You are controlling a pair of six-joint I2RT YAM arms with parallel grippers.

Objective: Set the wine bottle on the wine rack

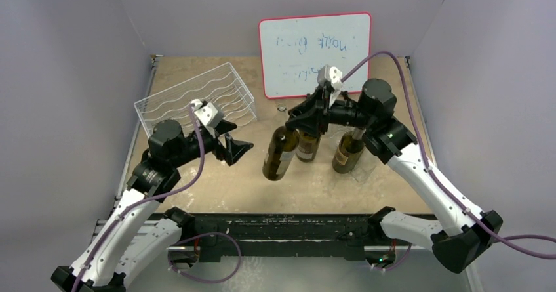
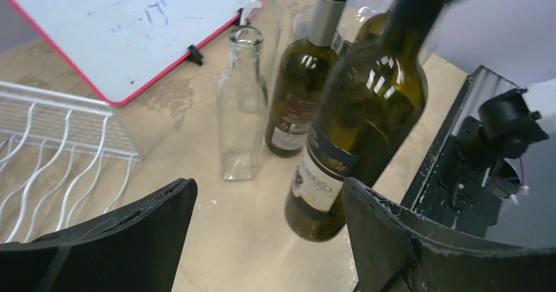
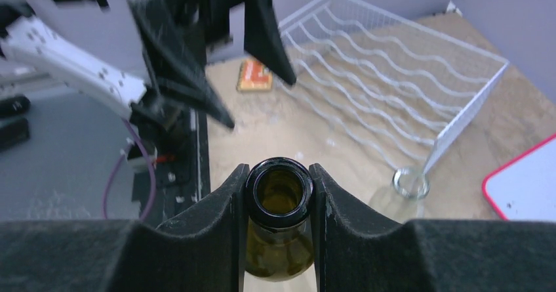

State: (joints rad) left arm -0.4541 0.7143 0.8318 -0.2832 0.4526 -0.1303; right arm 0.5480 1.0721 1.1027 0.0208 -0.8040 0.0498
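**Neck pinned on the right, left jaws waiting wide**

My right gripper (image 3: 278,186) is clamped on the neck of the wine bottle (image 1: 280,153), right at the lip. The bottle leans mid-table, just beside another dark bottle (image 2: 303,88). I cannot tell whether its base touches the table (image 1: 216,187).

My left gripper (image 1: 241,137) hangs with its jaws wide apart and nothing in them. It sits between the bottle and the wine rack (image 1: 197,98), which is over at the far left.

My read on the bottle: dark glass, rigid, slick, breakable, with most of the weight down low. Held only by the neck, the body will want to swing. I'd bring the open left jaws around the belly near the label (image 2: 318,187) before laying it flat.

The right wrist view shows what the top view hides: an open mouth with no cork, pinched squarely between my pads (image 3: 216,213). The left wrist view picks out a clear glass bottle (image 2: 241,108) close by, which barely shows from above.
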